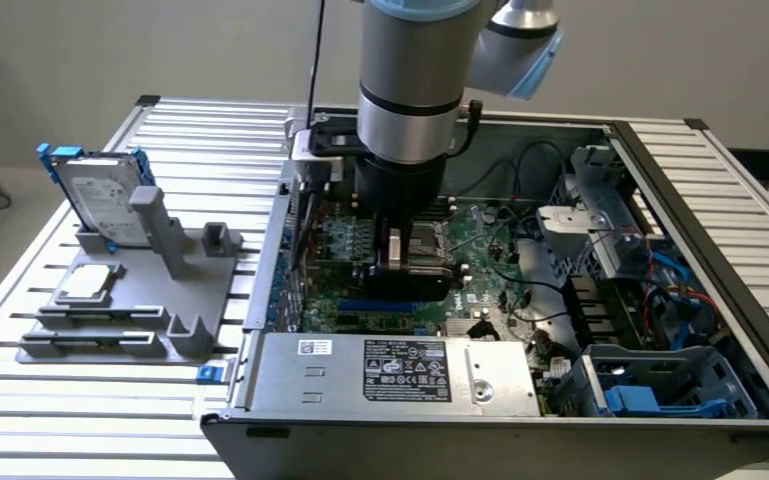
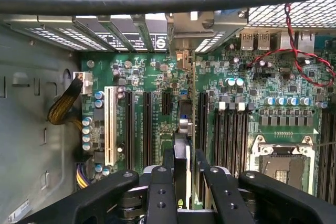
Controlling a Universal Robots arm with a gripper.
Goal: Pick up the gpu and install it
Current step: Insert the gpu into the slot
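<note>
The arm's jaws grip the gpu (image 2: 181, 153), holding it edge-on just above the motherboard (image 2: 142, 77) slots. The open computer case (image 1: 491, 445) sits on a slatted counter (image 1: 37, 400).

Computer case (image 1: 357, 450): open on top, walled all round.
Near side: power supply (image 1: 398, 372) covers the board edge.
Right: drive cage (image 1: 604, 215), blue bay (image 1: 664, 385) and black cables (image 1: 534, 292) crowd the floor.
Centre: gripper (image 1: 404, 262), clamped on the gpu (image 2: 181, 153), fills the gap above the motherboard (image 1: 484, 235).
Left: grey fixture (image 1: 131, 300) on the table (image 1: 77, 420), with bare slats nearer.
</note>
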